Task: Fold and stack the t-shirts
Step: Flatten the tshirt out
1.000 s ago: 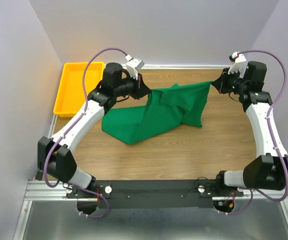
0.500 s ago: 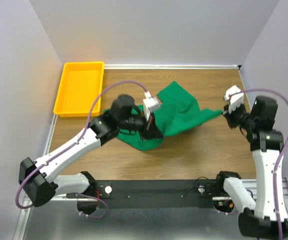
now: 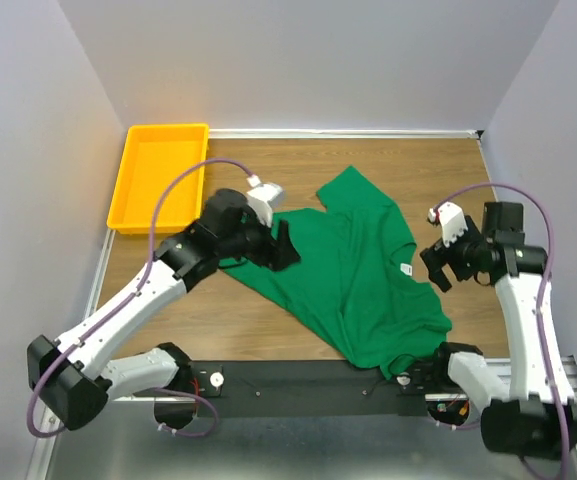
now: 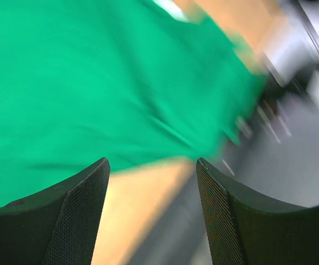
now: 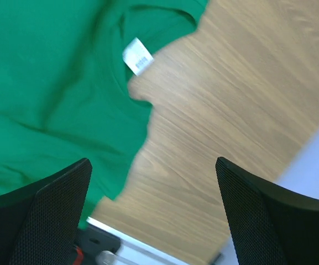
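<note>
T-shirt (image 3: 353,275): dark green, one item. It lies spread and rumpled on the table (image 3: 268,330), centre to right, between the two grippers. One sleeve points toward the far side. The near end hangs over the table's near edge onto the black rail (image 3: 288,378). The neck opening faces the right arm.

Label (image 5: 137,56): small, white, at the neckline. It shows faint grey print, too small to read in either view. No other writing can be made out.

Left gripper (image 3: 283,245): fingers apart, nothing between them. It sits over the t-shirt's left edge. The wrist view is motion-blurred, with green cloth and a strip of wood below the fingers. The gripper does not touch the cloth.

Right gripper (image 3: 436,265): fingers wide apart, nothing between them. It is just right of the collar. The wrist view shows the t-shirt's edge to one side and bare wood to the other.

Tray (image 3: 158,175): yellow, at the far left corner, close to the t-shirt's left end.
</note>
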Robot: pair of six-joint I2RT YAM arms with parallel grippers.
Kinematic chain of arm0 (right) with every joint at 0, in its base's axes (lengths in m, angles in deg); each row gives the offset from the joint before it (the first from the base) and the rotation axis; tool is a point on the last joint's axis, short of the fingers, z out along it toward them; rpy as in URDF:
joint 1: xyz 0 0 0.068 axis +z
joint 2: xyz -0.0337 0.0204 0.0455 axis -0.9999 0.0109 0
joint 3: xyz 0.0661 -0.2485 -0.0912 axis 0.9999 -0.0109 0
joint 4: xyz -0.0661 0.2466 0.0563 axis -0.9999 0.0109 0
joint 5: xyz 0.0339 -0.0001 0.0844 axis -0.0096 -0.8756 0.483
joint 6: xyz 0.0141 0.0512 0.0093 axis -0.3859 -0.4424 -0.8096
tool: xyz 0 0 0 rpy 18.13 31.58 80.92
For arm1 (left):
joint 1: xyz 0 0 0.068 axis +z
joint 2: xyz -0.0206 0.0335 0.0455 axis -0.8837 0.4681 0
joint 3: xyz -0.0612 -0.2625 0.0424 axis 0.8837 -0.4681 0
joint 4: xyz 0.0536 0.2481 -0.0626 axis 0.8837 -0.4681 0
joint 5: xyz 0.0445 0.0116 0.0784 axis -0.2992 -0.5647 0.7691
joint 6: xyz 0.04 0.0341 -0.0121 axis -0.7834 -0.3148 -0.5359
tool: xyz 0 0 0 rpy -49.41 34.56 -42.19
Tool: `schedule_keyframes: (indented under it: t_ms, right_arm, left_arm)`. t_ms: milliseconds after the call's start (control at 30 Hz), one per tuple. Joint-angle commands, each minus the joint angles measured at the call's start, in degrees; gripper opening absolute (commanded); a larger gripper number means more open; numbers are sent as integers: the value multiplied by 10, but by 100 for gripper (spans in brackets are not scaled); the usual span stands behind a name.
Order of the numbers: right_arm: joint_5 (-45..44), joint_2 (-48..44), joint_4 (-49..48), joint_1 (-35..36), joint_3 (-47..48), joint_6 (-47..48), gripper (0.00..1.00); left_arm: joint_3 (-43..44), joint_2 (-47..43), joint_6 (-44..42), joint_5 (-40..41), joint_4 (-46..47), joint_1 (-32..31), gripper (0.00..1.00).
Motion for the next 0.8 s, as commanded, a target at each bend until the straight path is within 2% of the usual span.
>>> schedule_keyframes:
  t_ms: [0, 33, 67, 133, 167, 267, 367, 433, 500, 600, 700, 733, 767]
  right_arm:
    - [100, 125, -103, -4, -2, -97, 100]
    - [131, 217, -121, -3, 9, -143, 100]
    - [189, 264, -142, -3, 57, -166, 97]
    - [227, 361, -162, -3, 118, -218, 89]
    - [254, 439, -176, 0, 176, -261, 82]
    - [237, 568, -195, 17, 294, -309, 76]
    - [154, 639, -212, 52, 368, -337, 78]
    - [103, 700, -211, 53, 431, -358, 78]
    - [61, 727, -214, 53, 456, -371, 79]
    - [31, 752, -225, 53, 465, -377, 79]
    - [39, 766, -230, 53, 453, -376, 77]
    - [45, 769, -230, 54, 451, -376, 76]
    - [63, 780, -230, 54, 448, -377, 71]
  left_arm:
    - [-38, 6, 0, 107, 54, 125, 72]
    - [-50, 35, 8, 113, 75, 143, 72]
    - [-50, 54, 13, 110, 92, 161, 72]
    - [-32, 97, 17, 114, 125, 195, 72]
    - [-2, 137, 18, 130, 130, 200, 71]
    - [61, 196, 12, 173, 128, 208, 69]
    - [97, 231, 10, 218, 111, 214, 69]
    - [94, 231, 9, 236, 108, 218, 68]
    - [77, 211, 22, 252, 115, 222, 68]
    - [43, 168, 39, 260, 135, 224, 68]
    - [18, 138, 43, 257, 144, 228, 68]
    - [13, 136, 43, 256, 145, 229, 68]
    - [10, 133, 43, 255, 142, 229, 68]
